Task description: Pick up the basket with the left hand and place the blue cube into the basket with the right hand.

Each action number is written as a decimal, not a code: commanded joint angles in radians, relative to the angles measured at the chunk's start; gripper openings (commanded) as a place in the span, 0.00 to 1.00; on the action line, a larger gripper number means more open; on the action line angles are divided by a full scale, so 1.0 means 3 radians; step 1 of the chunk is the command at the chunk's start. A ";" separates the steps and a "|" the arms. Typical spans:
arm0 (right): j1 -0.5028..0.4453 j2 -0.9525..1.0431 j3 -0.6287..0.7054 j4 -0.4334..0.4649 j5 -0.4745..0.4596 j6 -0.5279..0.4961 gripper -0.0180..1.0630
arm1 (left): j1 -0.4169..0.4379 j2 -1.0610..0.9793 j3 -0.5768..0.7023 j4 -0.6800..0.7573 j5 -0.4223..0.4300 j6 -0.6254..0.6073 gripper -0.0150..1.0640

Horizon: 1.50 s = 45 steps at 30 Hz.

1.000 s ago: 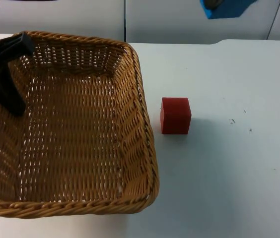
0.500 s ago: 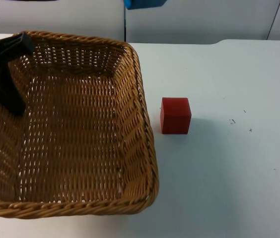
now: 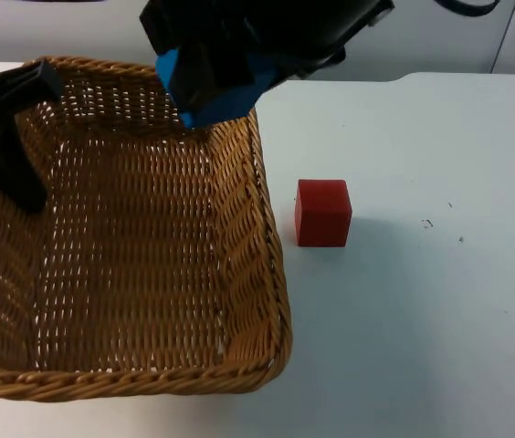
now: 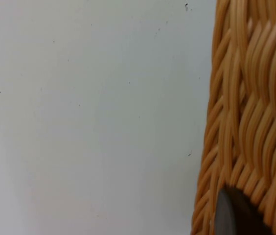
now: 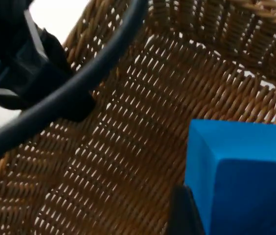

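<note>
Two arms are at work on your counter [image 3: 422, 319]. Your left tool [image 3: 6, 137] grips the far-left rim of the wicker basket [image 3: 130, 265], which takes up the counter's left side. Your right tool [image 3: 221, 78] holds the blue cube [image 3: 204, 99] above the basket's far-right corner, the cube hanging over the weave in the right wrist view. One red cube [image 3: 322, 213] sits on the counter just beside the basket's right wall.

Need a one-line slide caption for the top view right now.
Right gripper carries blue cube over woven wicker basket held by left gripper; red cube beside.
</note>
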 commanded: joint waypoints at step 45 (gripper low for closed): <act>0.0014 0.0880 -0.0024 0.0828 -0.0525 -0.0807 0.74 | -0.0003 -0.0011 -0.0036 -0.0164 -0.0014 0.0013 0.01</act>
